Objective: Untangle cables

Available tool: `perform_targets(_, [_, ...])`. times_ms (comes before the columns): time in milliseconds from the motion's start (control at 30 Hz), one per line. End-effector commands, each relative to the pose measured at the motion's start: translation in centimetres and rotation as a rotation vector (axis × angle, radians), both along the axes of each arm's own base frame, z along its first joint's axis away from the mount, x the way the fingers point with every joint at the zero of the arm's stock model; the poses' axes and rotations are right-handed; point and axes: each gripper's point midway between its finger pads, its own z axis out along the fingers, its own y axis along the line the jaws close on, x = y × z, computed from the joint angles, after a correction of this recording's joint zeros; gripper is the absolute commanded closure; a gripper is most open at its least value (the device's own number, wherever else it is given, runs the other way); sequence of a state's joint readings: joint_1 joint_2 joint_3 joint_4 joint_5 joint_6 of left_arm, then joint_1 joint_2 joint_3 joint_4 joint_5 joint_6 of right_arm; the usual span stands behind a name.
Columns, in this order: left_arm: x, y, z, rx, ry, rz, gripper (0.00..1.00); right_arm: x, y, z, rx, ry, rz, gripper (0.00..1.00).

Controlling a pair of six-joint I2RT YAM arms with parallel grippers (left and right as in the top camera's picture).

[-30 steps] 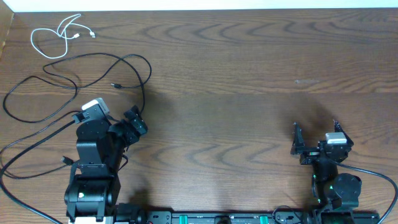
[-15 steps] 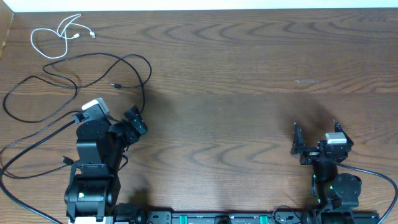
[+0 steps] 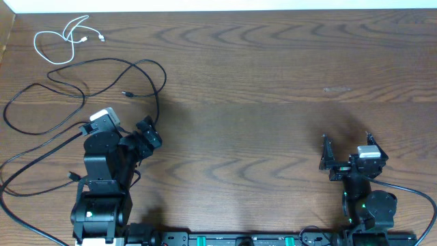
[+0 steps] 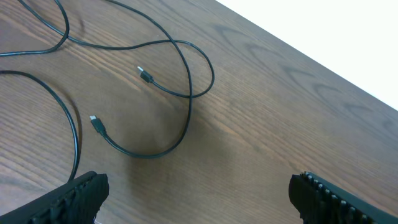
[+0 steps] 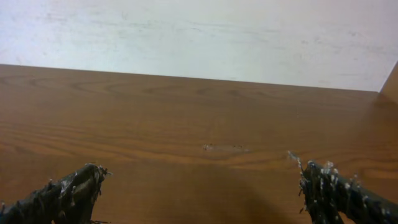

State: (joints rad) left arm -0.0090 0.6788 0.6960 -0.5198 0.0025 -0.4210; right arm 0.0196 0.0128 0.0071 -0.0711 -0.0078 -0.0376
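Note:
A short white cable [image 3: 57,41] lies coiled at the far left corner of the table. Just in front of it, black cables [image 3: 102,74] spread in wide crossing loops, one plug end [image 3: 125,93] lying inside a loop. My left gripper [image 3: 119,130] stands open just in front of these loops and holds nothing. In the left wrist view a black loop [image 4: 185,84] and two plug ends [image 4: 145,75] [image 4: 96,124] lie ahead of the left gripper [image 4: 199,194]. My right gripper [image 3: 347,147] is open at the near right over bare wood, far from any cable [image 5: 202,186].
More black cord [image 3: 31,158] trails along the table's left side beside the left arm's base [image 3: 99,205]. The table's left edge [image 3: 5,41] runs close to the white cable. A pale wall [image 5: 199,31] stands behind the far edge.

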Motion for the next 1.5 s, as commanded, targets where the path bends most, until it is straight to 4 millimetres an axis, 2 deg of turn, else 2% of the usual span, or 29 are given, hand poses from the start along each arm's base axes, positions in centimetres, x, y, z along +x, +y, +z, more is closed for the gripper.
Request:
perform_targets(0, [0.0, -0.3, 0.6, 0.003, -0.010, -0.017, 0.02, 0.0, -0.2, 0.0, -0.005, -0.001, -0.008, 0.01])
perform_targets(200, [-1.5, -0.4, -1.4, 0.003, 0.087, -0.024, 0.02, 0.0, -0.2, 0.0, -0.005, -0.001, -0.008, 0.01])
perform_targets(400, [-1.9, -0.4, -1.4, 0.003, 0.082, -0.026, 0.02, 0.0, -0.2, 0.0, -0.005, -0.001, -0.008, 0.01])
perform_targets(567, [-2.8, -0.9, -2.5, 0.074, 0.074, -0.098, 0.02, 0.0, -0.2, 0.0, -0.005, -0.001, -0.008, 0.01])
perform_targets(667, [-2.8, -1.6, -2.5, 0.167, 0.023, -0.197, 0.02, 0.0, -0.2, 0.0, -0.005, -0.001, -0.008, 0.01])
perform_targets(833, [-2.3, -3.6, -0.8, 0.342, -0.150, -0.399, 0.02, 0.0, -0.2, 0.0, -0.005, 0.000, -0.008, 0.01])
perform_targets(933, [-2.6, -3.6, -0.5, 0.371, -0.200, -0.405, 0.02, 0.0, -0.2, 0.0, -0.005, -0.001, -0.008, 0.01])
perform_targets(1133, [-3.4, -3.6, -1.8, 0.383, -0.245, -0.400, 0.02, 0.0, -0.2, 0.0, -0.005, 0.000, -0.008, 0.01])
perform_targets(1467, [-2.8, -3.6, -2.1, 0.411, -0.464, -0.354, 0.02, 0.0, -0.2, 0.0, -0.005, -0.001, -0.008, 0.01])
